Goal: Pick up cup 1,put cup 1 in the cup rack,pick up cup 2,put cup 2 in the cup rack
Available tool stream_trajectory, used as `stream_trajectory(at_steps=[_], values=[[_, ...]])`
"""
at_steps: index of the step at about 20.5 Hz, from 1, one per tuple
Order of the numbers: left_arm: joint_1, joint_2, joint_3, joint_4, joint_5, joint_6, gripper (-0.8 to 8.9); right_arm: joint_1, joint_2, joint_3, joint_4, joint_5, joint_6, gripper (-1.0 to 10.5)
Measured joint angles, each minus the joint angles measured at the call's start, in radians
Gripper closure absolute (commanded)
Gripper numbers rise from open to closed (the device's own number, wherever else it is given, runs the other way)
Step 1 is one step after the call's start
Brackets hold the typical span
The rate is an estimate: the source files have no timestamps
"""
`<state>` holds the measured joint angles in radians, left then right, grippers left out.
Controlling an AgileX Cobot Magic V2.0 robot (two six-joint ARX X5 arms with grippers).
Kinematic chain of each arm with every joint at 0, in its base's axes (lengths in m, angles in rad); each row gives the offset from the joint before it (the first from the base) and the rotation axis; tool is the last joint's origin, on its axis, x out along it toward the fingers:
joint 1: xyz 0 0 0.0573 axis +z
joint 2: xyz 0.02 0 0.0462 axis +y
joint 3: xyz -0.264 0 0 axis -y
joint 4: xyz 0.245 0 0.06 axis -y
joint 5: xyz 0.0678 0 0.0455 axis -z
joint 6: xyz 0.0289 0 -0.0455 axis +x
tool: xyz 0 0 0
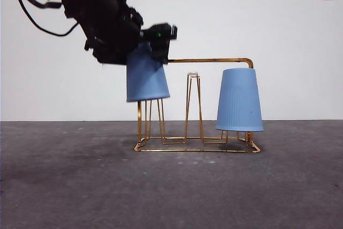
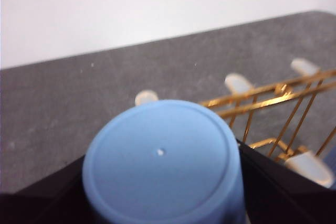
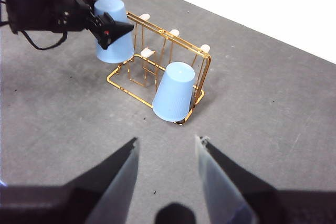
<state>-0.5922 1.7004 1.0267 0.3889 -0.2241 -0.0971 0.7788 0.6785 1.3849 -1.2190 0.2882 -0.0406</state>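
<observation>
The left gripper [image 1: 140, 52] is gripping cup 2 [image 1: 146, 74] upside down by its upper part, jaws pressing either side, and the cup is hanging slightly tilted over the left end of the cup rack [image 1: 197, 144] — its rim is sitting around the tops of the prongs there. Cup 1 [image 1: 239, 100] is sitting inverted on a prong at the rack's right end. The right gripper [image 3: 167, 169] is hovering well off, on the near side of the rack — jaws apart, holding nothing.
</observation>
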Motion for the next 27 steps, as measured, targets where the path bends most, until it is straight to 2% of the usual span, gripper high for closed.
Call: stream_trajectory(at_steps=[15,16,19,20,23,27], values=[[-0.003,0.091,0.016,-0.083,-0.002,-0.003,8.10,0.000,0.000,-0.001,0.000,0.000,0.000,7.6],[-0.003,0.091,0.018,-0.092,-0.001,-0.004,7.72,0.000,0.000,-0.001,0.000,0.000,0.000,7.6],[-0.003,0.091,0.026,-0.116,-0.001,-0.020,3.35,0.000,0.000,-0.001,0.000,0.000,0.000,7.6],[-0.003,0.091,0.027,-0.121,0.001,-0.027,2.94,0.000,0.000,-0.001,0.000,0.000,0.000,7.6],[-0.002,0.089,0.034,-0.156,0.025,-0.042,2.78,0.000,0.000,-0.001,-0.001,0.000,0.000,7.6],[-0.006,0.134,0.006,-0.326,0.052,-0.050,2.78,0.000,0.000,-0.001,-0.015,0.000,0.000,7.6]])
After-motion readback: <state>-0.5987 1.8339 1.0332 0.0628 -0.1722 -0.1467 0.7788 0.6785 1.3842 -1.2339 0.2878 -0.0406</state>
